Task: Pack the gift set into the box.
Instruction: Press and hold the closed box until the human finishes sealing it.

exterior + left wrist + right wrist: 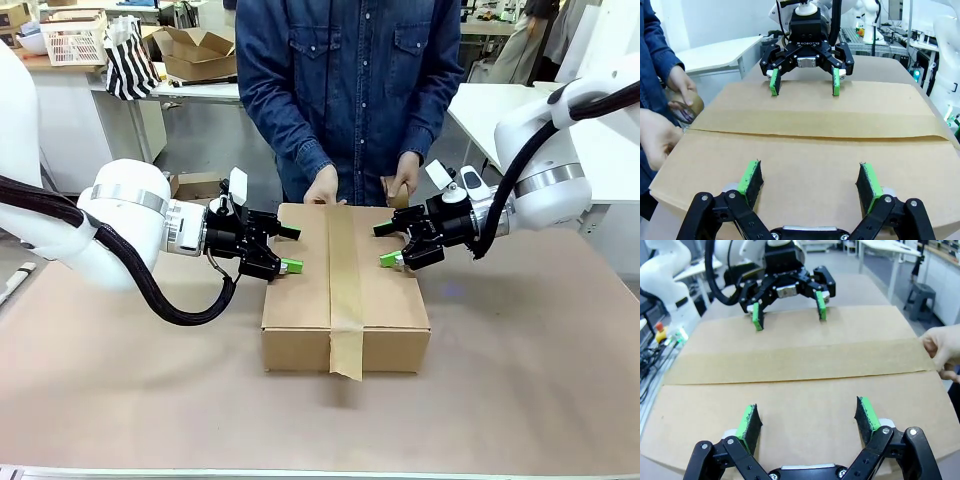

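A striped bag [131, 62] sits beside a white basket [74, 38].

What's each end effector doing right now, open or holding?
Left end effector: open, holding nothing, over the box.
Right end effector: open, holding nothing, over the box.

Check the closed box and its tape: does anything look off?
Little stands out. The box sits closed and square, tape running straight along the seam. The tape's loose end hangs unstuck over the near face.
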`<control>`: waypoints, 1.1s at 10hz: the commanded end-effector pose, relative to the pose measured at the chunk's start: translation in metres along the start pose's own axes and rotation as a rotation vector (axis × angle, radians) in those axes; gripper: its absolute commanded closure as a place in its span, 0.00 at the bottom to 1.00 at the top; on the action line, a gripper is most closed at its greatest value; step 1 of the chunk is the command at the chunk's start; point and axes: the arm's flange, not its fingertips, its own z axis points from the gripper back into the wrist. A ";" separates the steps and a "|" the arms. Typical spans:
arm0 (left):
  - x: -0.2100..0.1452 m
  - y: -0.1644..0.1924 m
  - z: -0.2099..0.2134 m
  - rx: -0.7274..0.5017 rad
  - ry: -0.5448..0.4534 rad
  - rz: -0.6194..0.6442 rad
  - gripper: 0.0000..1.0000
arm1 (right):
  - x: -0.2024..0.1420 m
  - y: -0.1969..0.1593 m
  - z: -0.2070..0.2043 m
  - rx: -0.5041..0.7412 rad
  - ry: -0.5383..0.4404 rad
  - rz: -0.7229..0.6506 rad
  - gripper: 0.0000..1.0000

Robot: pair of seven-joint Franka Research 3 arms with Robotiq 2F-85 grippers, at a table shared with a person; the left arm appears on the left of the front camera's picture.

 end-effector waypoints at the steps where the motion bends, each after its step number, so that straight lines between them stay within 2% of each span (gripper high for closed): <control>1: -0.003 -0.002 0.000 0.000 0.004 -0.004 0.00 | -0.001 0.000 -0.001 0.000 0.003 0.000 0.00; 11: -0.003 -0.002 0.000 0.000 0.004 -0.004 0.00 | -0.001 0.000 -0.001 0.000 0.003 0.000 0.00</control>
